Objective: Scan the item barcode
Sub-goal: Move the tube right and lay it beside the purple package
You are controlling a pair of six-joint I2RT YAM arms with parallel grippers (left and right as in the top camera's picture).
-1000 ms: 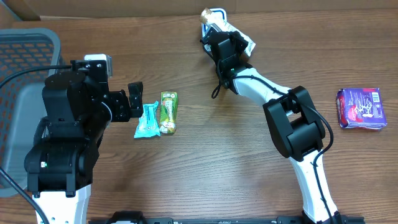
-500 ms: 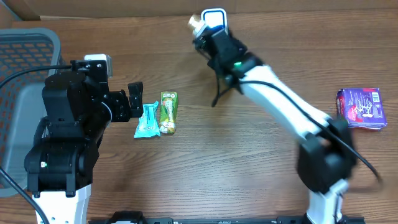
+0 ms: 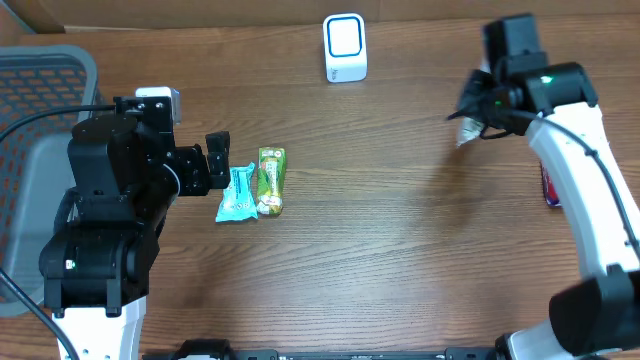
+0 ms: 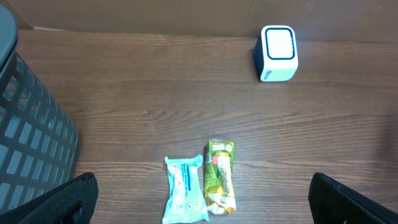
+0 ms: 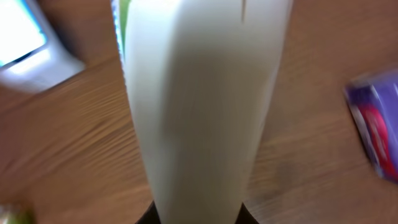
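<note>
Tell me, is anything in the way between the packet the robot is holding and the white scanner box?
Nothing visible. Only bare table lies between the packet in the right gripper and the scanner. The blue snack and green snack sit far off to the left.

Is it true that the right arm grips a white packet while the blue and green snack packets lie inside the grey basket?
Not quite. The blue packet and green packet lie on the table, outside the grey basket, as the overhead view shows. The right gripper does grip a white packet.
</note>
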